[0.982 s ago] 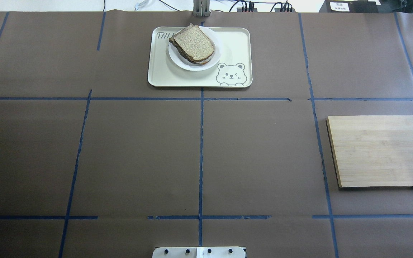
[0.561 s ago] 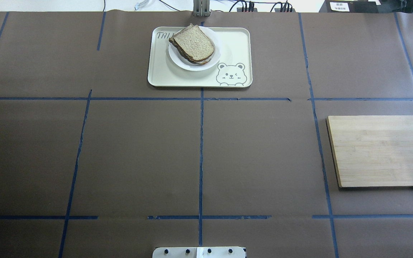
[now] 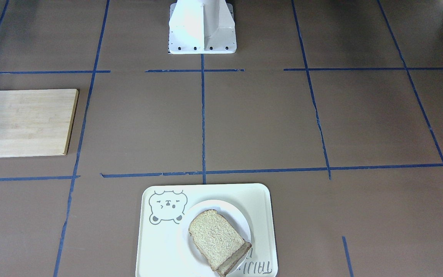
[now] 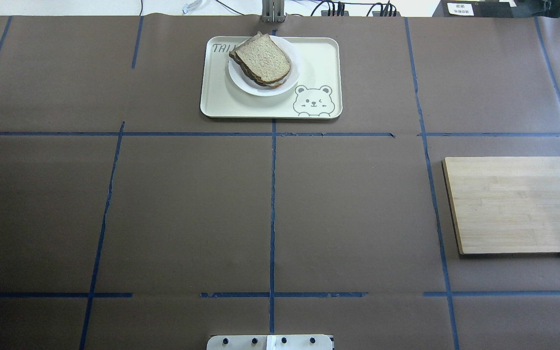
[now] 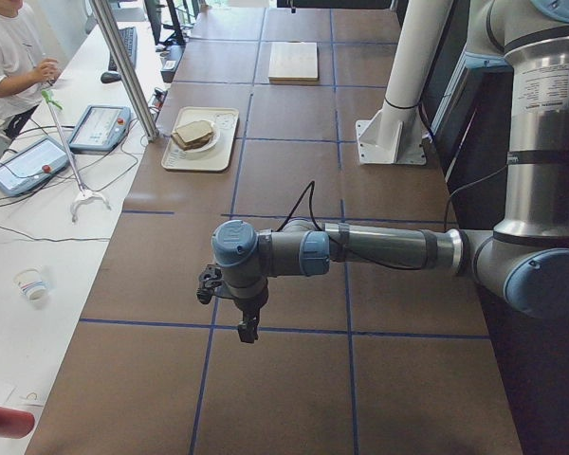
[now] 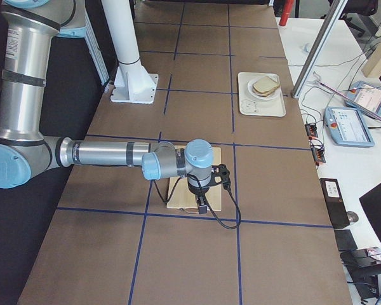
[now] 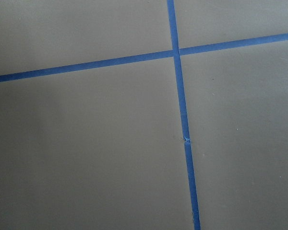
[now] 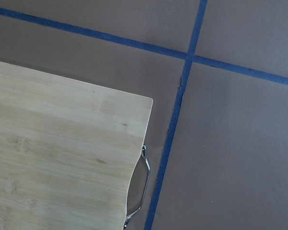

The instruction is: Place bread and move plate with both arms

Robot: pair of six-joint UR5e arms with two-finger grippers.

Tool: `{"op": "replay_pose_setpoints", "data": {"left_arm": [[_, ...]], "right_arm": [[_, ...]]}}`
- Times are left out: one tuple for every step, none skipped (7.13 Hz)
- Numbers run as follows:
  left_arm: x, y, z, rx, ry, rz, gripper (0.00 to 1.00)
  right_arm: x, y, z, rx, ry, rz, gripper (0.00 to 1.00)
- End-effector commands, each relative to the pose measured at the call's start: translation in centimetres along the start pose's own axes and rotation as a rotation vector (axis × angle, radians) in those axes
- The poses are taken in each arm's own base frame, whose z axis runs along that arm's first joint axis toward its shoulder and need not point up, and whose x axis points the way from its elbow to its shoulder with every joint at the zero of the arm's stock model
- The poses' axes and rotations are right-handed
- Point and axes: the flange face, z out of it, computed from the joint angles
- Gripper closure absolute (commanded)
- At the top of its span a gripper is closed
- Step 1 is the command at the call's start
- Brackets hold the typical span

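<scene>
The bread [image 4: 263, 58] is a speckled brown slice lying on top of another slice on the white plate [image 4: 251, 88]. The plate sits on a cream tray [image 4: 319, 58] at the table's far middle. The front-facing view shows the same bread [image 3: 215, 238] and plate [image 3: 231, 211]. My left gripper [image 5: 249, 327] shows only in the exterior left view, hanging over bare table at my left end, far from the plate. My right gripper [image 6: 203, 204] shows in the exterior right view, above a wooden board. I cannot tell whether either is open or shut.
A wooden cutting board [image 4: 516, 204] with a metal handle [image 8: 141, 187] lies at the right side. The white pedestal [image 3: 202, 27] stands at the near middle edge. A person [image 5: 9, 57] sits at a side desk beyond the tray. Blue tape lines cross the brown table.
</scene>
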Motion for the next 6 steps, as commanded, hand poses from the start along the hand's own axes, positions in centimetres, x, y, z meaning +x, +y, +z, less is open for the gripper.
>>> {"op": "replay_pose_setpoints", "data": {"left_arm": [[0.01,0.0,0.0,0.0,0.001,0.0,0.0],[0.06,-0.01,-0.06,0.001,0.001,0.001,0.0],[0.2,-0.05,-0.22,0.005,0.0,0.004,0.0],[0.21,-0.05,-0.23,0.005,0.0,0.004,0.0],[0.54,-0.14,-0.61,0.013,-0.001,0.011,0.0],[0.6,-0.15,-0.67,0.014,-0.001,0.012,0.0]], "right_arm": [[-0.06,-0.02,-0.05,0.001,-0.001,0.001,0.0],[-0.05,-0.02,-0.05,0.001,0.0,-0.001,0.0],[-0.05,-0.02,-0.05,0.001,0.0,-0.001,0.0],[-0.06,-0.02,-0.05,0.001,-0.001,0.001,0.0],[0.0,0.0,0.0,0.0,0.0,0.002,0.0],[0.0,0.0,0.0,0.0,0.0,0.0,0.0]]}}
